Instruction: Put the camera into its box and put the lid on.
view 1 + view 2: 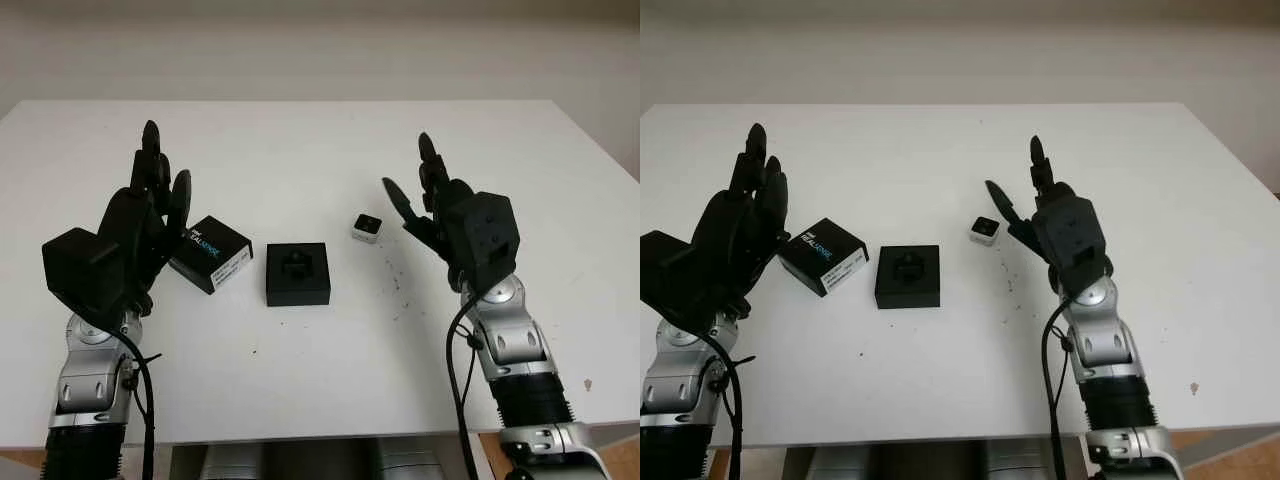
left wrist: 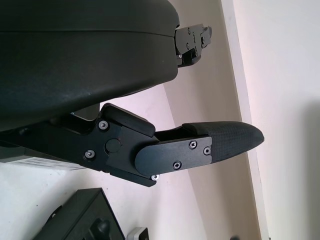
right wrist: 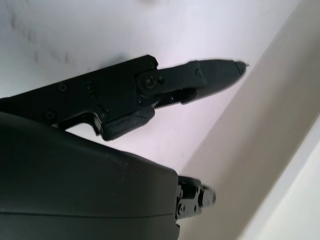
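Black lid (image 1: 210, 253), "REALSENSE" label.

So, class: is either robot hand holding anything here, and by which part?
Nothing is held. The left hand is open beside the lid; the right hand is open beside the camera.

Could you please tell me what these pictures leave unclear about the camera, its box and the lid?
- Camera: too small in the eye views to tell which face points up.
- Box: its insert is black on black, so the recess shape is unclear; in the left wrist view the picture edge cuts it off.
- Lid: the left hand, open, covers its near-left edge, so contact cannot be judged.
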Action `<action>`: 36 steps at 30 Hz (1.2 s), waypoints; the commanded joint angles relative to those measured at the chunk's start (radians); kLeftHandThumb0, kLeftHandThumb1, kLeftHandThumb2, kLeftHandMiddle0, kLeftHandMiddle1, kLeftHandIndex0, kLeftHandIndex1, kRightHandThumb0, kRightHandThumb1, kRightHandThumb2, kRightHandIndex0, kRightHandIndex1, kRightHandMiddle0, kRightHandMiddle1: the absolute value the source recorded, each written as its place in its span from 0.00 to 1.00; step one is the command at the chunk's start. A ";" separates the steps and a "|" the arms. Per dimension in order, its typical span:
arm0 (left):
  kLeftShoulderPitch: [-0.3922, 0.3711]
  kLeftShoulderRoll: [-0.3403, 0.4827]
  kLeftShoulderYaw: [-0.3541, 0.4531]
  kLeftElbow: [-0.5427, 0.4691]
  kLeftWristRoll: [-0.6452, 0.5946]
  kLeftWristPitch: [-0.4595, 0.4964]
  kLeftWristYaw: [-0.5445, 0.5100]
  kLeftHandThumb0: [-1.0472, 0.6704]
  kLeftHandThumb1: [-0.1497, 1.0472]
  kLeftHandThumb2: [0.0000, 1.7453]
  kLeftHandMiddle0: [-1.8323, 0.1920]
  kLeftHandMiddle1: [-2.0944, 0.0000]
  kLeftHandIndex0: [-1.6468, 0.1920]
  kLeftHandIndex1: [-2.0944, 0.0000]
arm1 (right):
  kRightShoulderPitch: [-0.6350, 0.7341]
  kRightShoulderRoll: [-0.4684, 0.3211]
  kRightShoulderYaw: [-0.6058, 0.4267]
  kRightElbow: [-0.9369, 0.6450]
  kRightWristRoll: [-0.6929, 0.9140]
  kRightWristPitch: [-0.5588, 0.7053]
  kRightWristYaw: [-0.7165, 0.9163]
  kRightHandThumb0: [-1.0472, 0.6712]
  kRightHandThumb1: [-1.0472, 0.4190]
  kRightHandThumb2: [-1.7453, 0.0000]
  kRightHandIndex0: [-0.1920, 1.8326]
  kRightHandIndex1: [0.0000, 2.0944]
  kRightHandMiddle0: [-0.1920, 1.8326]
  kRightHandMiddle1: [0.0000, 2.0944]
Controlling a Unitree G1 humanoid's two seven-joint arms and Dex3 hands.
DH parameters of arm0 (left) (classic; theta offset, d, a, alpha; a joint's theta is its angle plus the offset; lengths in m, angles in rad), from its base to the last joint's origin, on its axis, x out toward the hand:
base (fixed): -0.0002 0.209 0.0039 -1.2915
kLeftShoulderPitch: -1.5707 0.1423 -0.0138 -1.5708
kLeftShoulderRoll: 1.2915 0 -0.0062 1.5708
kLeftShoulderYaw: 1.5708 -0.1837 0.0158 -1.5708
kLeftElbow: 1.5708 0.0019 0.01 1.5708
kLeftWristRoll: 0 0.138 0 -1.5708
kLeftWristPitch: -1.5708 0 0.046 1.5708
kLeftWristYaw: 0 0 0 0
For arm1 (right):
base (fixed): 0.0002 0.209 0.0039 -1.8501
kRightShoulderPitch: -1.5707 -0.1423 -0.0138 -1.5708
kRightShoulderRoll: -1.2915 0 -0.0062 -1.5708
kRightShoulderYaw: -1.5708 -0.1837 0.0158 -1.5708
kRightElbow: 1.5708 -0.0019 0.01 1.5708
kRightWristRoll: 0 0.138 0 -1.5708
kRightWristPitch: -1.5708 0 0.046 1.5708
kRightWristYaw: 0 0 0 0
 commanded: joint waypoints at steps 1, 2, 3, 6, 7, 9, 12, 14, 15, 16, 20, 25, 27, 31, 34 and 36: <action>0.006 0.001 -0.004 -0.022 0.006 -0.002 0.006 0.12 1.00 0.34 1.00 1.00 1.00 1.00 | -0.076 -0.054 0.039 0.026 -0.057 -0.018 0.018 0.20 0.09 0.97 0.24 0.11 0.21 0.09; 0.008 -0.001 -0.004 -0.025 0.005 -0.002 0.005 0.11 1.00 0.33 1.00 1.00 1.00 1.00 | -0.104 -0.070 0.057 0.042 -0.080 -0.006 0.038 0.20 0.10 0.98 0.24 0.11 0.22 0.09; 0.010 -0.002 -0.004 -0.027 0.004 -0.002 0.005 0.12 1.00 0.33 1.00 1.00 1.00 1.00 | -0.134 -0.086 0.074 0.065 -0.100 -0.004 0.059 0.19 0.10 0.98 0.24 0.11 0.22 0.10; 0.012 -0.002 -0.005 -0.038 0.003 0.009 0.003 0.11 1.00 0.33 1.00 1.00 1.00 1.00 | -0.217 -0.126 0.130 0.142 -0.160 -0.002 0.121 0.19 0.12 0.98 0.23 0.11 0.23 0.10; 0.013 0.000 -0.006 -0.042 0.004 0.016 0.001 0.12 1.00 0.33 1.00 1.00 1.00 1.00 | -0.239 -0.133 0.144 0.167 -0.171 -0.007 0.140 0.19 0.13 0.98 0.23 0.10 0.23 0.10; 0.012 0.005 -0.005 -0.045 0.004 0.023 -0.002 0.12 1.00 0.33 1.00 1.00 1.00 1.00 | -0.278 -0.140 0.168 0.216 -0.188 -0.018 0.172 0.20 0.13 0.98 0.21 0.10 0.21 0.09; 0.006 0.008 -0.005 -0.047 0.004 0.033 -0.003 0.12 1.00 0.32 1.00 1.00 1.00 1.00 | -0.329 -0.140 0.198 0.288 -0.207 -0.035 0.202 0.21 0.15 0.98 0.20 0.09 0.21 0.08; 0.004 0.009 -0.005 -0.053 0.004 0.043 -0.003 0.12 1.00 0.32 1.00 1.00 1.00 1.00 | -0.364 -0.137 0.217 0.338 -0.217 -0.042 0.222 0.21 0.16 0.98 0.22 0.10 0.22 0.08; 0.003 0.010 -0.005 -0.057 0.003 0.050 -0.003 0.12 1.00 0.32 1.00 1.00 1.00 1.00 | -0.381 -0.135 0.230 0.359 -0.226 -0.032 0.237 0.21 0.16 0.98 0.22 0.10 0.21 0.08; 0.000 0.010 -0.004 -0.058 0.002 0.056 -0.003 0.12 1.00 0.31 1.00 1.00 1.00 1.00 | -0.397 -0.132 0.245 0.380 -0.240 -0.027 0.244 0.21 0.16 0.97 0.22 0.10 0.21 0.08; -0.008 0.014 -0.001 -0.066 -0.006 0.067 -0.012 0.13 1.00 0.31 1.00 1.00 1.00 1.00 | -0.453 -0.115 0.302 0.454 -0.300 0.011 0.268 0.20 0.15 0.97 0.02 0.51 0.23 0.06; -0.017 0.014 -0.002 -0.067 -0.002 0.080 -0.013 0.13 1.00 0.31 1.00 1.00 1.00 1.00 | -0.487 -0.097 0.352 0.516 -0.346 0.015 0.257 0.19 0.13 0.97 0.02 0.48 0.25 0.07; -0.017 0.011 -0.003 -0.066 -0.002 0.075 -0.013 0.14 1.00 0.31 1.00 1.00 1.00 1.00 | -0.487 -0.095 0.364 0.527 -0.356 -0.003 0.244 0.19 0.13 0.97 0.00 0.60 0.13 0.36; -0.015 0.009 -0.005 -0.065 0.000 0.076 -0.011 0.13 1.00 0.31 1.00 1.00 1.00 1.00 | -0.478 -0.099 0.392 0.541 -0.387 -0.041 0.207 0.19 0.12 0.97 0.00 0.80 0.01 0.76; -0.014 0.005 -0.005 -0.063 0.001 0.070 -0.009 0.13 1.00 0.30 1.00 1.00 1.00 1.00 | -0.468 -0.101 0.404 0.548 -0.404 -0.062 0.182 0.20 0.12 0.97 0.00 0.85 0.00 0.69; -0.013 0.005 -0.004 -0.060 0.002 0.063 -0.008 0.13 1.00 0.30 1.00 1.00 1.00 1.00 | -0.464 -0.102 0.421 0.552 -0.422 -0.064 0.181 0.20 0.12 0.97 0.00 0.90 0.01 0.65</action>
